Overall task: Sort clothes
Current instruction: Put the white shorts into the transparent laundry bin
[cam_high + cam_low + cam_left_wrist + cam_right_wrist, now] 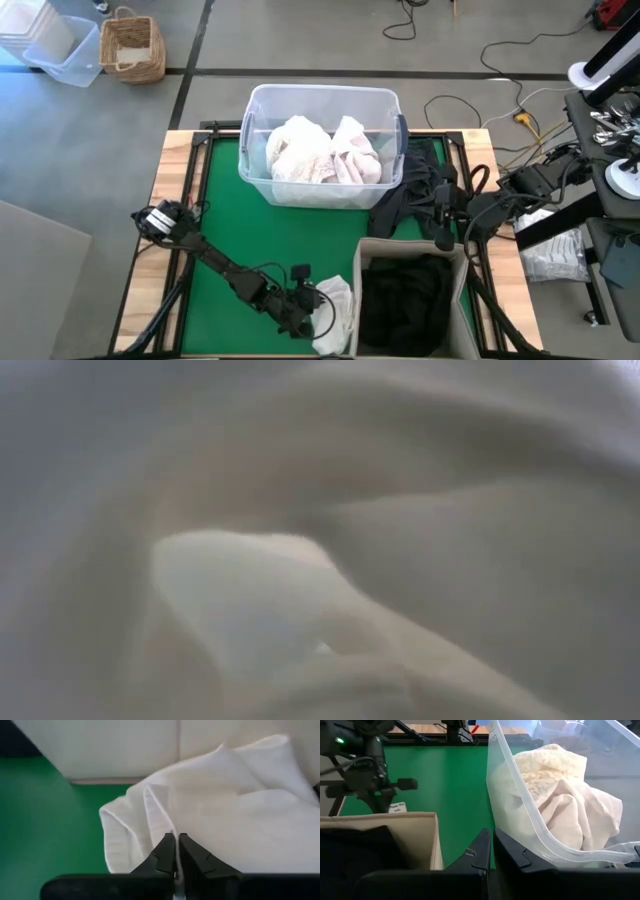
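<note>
Left hand (176, 851) pinching one white garment (225, 815), right hand (492, 851) closed empty, two pale garments (322, 152) in tub (255, 125).

Open green mat (270, 235) btwn tub (320, 100) & fabric box (365, 255); dark garment (415, 190) blocks the right side beside tub.

On the far part of my green mat (290, 240) I see a clear tub (320, 100); a wicker basket (133, 47) stands on the floor behind the tub.
</note>
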Robot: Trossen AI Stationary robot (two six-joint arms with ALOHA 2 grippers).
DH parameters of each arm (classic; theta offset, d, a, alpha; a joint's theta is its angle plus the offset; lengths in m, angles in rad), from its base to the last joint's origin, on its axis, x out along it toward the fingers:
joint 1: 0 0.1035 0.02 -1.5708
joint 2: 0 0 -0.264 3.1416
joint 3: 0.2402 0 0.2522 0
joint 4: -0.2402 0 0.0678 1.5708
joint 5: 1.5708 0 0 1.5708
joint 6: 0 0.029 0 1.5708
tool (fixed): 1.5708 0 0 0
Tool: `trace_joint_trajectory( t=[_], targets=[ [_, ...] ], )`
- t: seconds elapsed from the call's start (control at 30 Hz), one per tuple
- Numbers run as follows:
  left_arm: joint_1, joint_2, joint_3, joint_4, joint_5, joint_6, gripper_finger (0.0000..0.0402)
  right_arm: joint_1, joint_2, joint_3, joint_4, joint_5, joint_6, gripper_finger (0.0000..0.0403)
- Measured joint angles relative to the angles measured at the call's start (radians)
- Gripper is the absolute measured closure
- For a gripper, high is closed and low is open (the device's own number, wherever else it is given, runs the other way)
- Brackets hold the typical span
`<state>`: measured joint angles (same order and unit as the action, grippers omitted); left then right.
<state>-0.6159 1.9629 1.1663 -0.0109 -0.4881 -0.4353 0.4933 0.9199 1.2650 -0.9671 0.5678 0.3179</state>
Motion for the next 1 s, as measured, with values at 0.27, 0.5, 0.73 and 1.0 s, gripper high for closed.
trace_joint_trajectory(
  t=[0.27, 0.5, 0.73, 1.0],
  targets=[
    [-0.035, 0.0, 0.222, -0.36, -0.079, -0.01, 0.0401, 0.0, 0.0, -0.01, 0.003, 0.0, -0.029, 0.039],
    [-0.106, 0.0, 0.441, -0.697, -0.264, 0.015, 0.0401, 0.0, 0.0, -0.012, 0.008, 0.0, -0.053, 0.039],
    [-0.128, -0.002, 0.698, -0.94, -0.364, 0.082, 0.0401, 0.0, -0.002, -0.012, 0.008, 0.0, -0.074, 0.039],
    [-0.134, -0.002, 0.949, -1.167, -0.464, 0.165, 0.0402, 0.0, -0.002, -0.012, 0.008, 0.0, -0.086, 0.039]
  ],
)
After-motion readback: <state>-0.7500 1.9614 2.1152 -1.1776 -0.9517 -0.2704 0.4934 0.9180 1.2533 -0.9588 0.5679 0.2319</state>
